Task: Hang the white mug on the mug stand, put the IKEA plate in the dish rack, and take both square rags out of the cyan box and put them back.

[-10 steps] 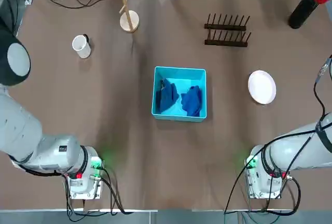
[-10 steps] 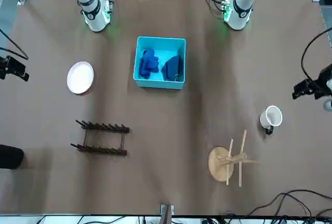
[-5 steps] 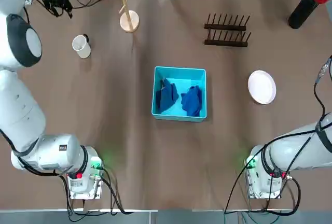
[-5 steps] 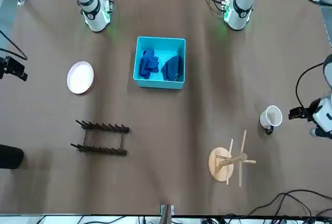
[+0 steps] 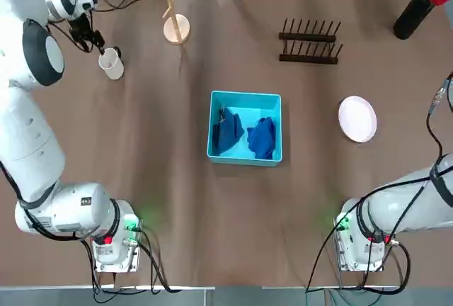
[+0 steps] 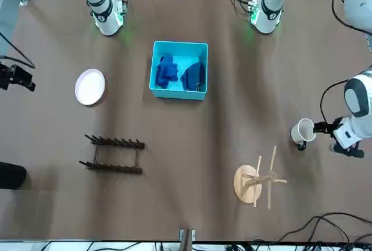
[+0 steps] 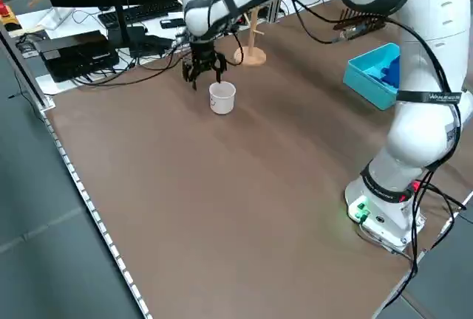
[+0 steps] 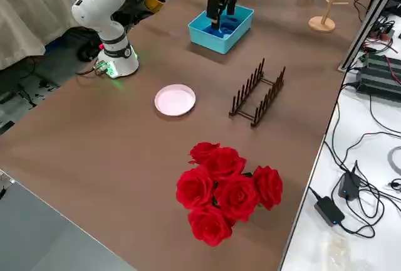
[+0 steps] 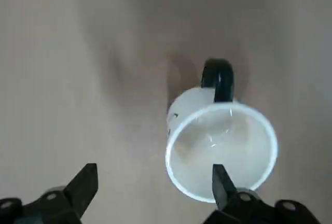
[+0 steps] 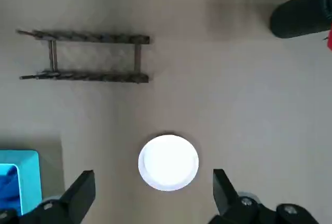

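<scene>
Seen from overhead, my left gripper point(image 5: 90, 37) sits at about ten o'clock on the bench point(image 5: 177, 200), just beside the white mug point(image 5: 111, 64). Its fingers are spread wide apart and hold nothing. In my left wrist view one fingertip point(image 9: 220, 185) overlaps the mug's rim while the other stands well clear on bare bench, so the mug is not between them. I cannot tell whether that fingertip touches the rim. The mug stands upright, mouth up, its dark handle point(image 9: 218, 79) pointing away from my fingers.

The mug stand point(image 5: 173, 17) is at eleven o'clock, near the mug but apart from it, with nothing on its pegs.

The cyan box point(image 5: 245, 127) sits at the centre of the bench with both square rags point(image 5: 228, 130) crumpled inside, side by side.

The dish rack point(image 5: 309, 42) is at one o'clock, empty, its pegs upright.

The IKEA plate point(image 5: 357, 118) lies flat at three o'clock, well apart from the rack.

My right gripper point(image 10: 150, 193) hangs high above the plate, fingers spread wide apart and holding nothing. A dark vase point(image 5: 414, 10) with red roses point(image 8: 227, 189) stands at two o'clock near the bench corner.
</scene>
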You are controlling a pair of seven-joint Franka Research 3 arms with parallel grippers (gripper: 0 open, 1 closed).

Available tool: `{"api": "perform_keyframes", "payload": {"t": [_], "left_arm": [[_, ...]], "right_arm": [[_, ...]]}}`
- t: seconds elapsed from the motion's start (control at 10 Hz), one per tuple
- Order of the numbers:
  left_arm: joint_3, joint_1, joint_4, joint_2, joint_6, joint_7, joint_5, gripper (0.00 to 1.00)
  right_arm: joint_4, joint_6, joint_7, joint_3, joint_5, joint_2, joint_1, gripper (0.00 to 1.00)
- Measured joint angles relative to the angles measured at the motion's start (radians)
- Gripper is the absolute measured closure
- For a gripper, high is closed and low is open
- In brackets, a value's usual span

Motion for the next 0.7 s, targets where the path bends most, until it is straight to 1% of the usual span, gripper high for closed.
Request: {"api": "perform_keyframes", "payload": {"t": [0.2, 0.3, 0.4, 0.7], "left_arm": [[0.001, 0.004, -0.043, 0.007, 0.027, 0.05, 0.0, 0.07], [0.001, 0.006, -0.055, 0.012, 0.046, 0.055, 0.0, 0.13], [0.001, 0.007, -0.059, 0.015, 0.063, 0.056, 0.0, 0.15], [-0.001, 0.006, -0.06, 0.025, 0.126, 0.056, -0.022, 0.63]], "right_arm": [[-0.052, -0.006, -0.004, 0.002, 0.006, 0.009, 0.006, 0.0], [-0.087, -0.017, -0.006, 0.002, 0.009, 0.01, 0.007, 0.0], [-0.134, -0.024, -0.01, 0.001, 0.009, 0.011, 0.007, 0.0], [-0.329, 0.046, -0.035, -0.003, 0.009, 0.014, 0.006, 0.0]]}}
